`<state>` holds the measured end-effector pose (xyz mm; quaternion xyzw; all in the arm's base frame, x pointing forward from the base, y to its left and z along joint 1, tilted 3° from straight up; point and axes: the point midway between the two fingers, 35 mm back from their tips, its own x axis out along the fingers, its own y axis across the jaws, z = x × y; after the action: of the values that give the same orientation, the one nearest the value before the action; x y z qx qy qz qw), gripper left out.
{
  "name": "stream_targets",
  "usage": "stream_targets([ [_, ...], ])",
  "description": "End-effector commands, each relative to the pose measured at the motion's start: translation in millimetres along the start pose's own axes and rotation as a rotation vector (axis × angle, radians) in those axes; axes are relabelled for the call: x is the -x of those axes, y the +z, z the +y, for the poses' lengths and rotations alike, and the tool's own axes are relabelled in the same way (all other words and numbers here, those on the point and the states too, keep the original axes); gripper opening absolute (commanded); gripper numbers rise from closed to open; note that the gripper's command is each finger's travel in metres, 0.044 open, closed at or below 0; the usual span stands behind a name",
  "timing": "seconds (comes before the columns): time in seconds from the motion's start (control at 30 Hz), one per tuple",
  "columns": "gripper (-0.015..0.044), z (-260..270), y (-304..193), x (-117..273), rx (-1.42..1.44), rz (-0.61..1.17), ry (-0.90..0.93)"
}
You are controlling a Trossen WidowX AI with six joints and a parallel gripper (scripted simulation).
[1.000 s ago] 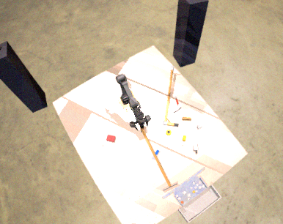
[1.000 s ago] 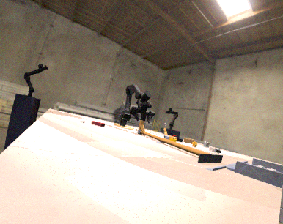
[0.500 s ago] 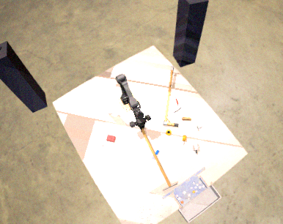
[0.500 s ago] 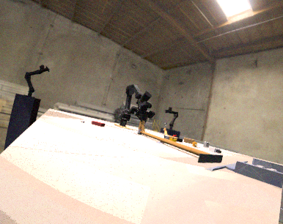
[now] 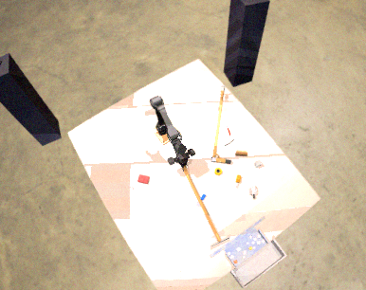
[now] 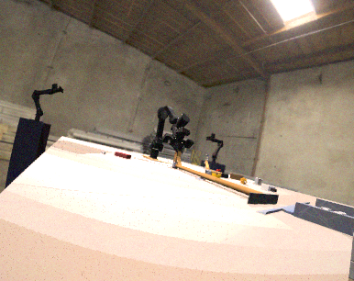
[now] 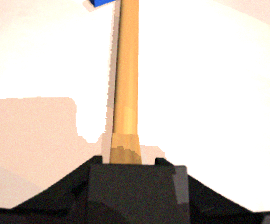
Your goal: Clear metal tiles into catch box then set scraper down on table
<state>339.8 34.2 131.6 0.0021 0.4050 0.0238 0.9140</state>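
Observation:
The long scraper point(image 5: 196, 193) point(image 6: 233, 185) point(image 7: 127, 75) has a straight wooden handle, with its dark wide blade point(image 5: 220, 244) point(image 6: 262, 198) at the far end, just short of the steel plate. My gripper point(image 5: 182, 162) point(image 6: 177, 151) point(image 7: 130, 161) is shut on the black grip block at the scraper's near end. The block hides the lower part of the fingers in the wrist view. The bluish steel plate point(image 5: 232, 247) carries several small light tiles, an orange one point(image 5: 250, 248) and a red one point(image 5: 235, 262). The grey catch box point(image 5: 260, 267) point(image 6: 325, 219) adjoins its far end.
A blue block point(image 5: 203, 197) point(image 7: 103, 2) lies close beside the scraper handle. A red block point(image 5: 143, 179) point(image 6: 123, 155) lies across from it. Another long wooden tool point(image 5: 219, 120), a hammer point(image 5: 223, 161), a yellow ring point(image 5: 215, 172) and a brown brush point(image 5: 241, 154) lie on the other side.

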Motion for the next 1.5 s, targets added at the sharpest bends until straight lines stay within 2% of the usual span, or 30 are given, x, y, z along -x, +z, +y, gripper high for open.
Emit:
stream_targets([
  [0.0, 0.0000, 4.8, 1.2, 1.0, 0.005, -0.003, 0.007],
  [1.13, 0.0000, 46.5, -1.0, 3.6, 0.081, -0.002, 0.072],
  [1.47, 0.0000, 41.8, -2.1, 4.9, 0.115, -0.002, 0.098],
])
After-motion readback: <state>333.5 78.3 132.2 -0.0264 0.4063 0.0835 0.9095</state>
